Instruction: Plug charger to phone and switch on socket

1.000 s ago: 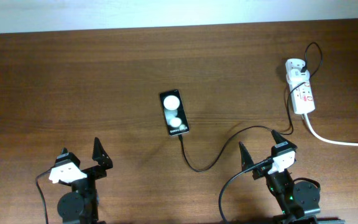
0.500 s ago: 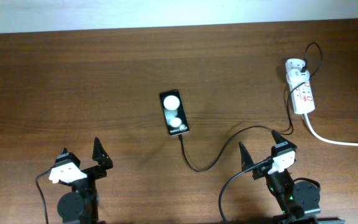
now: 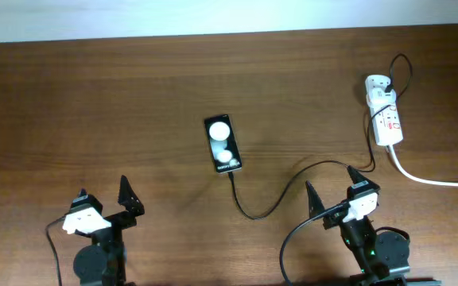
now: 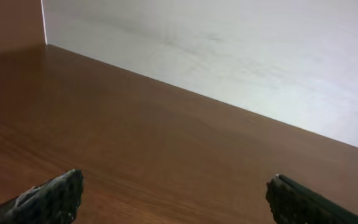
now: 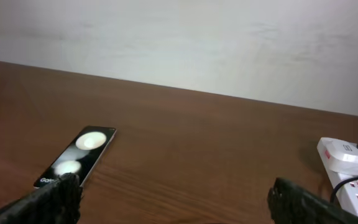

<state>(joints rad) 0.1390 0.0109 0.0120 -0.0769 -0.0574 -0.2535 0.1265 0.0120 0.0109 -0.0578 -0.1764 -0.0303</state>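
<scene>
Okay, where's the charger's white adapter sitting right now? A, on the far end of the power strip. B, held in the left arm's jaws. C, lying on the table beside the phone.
A: the white adapter sits on the far end of the power strip, and its black cable trails across the table toward the phone.
</scene>
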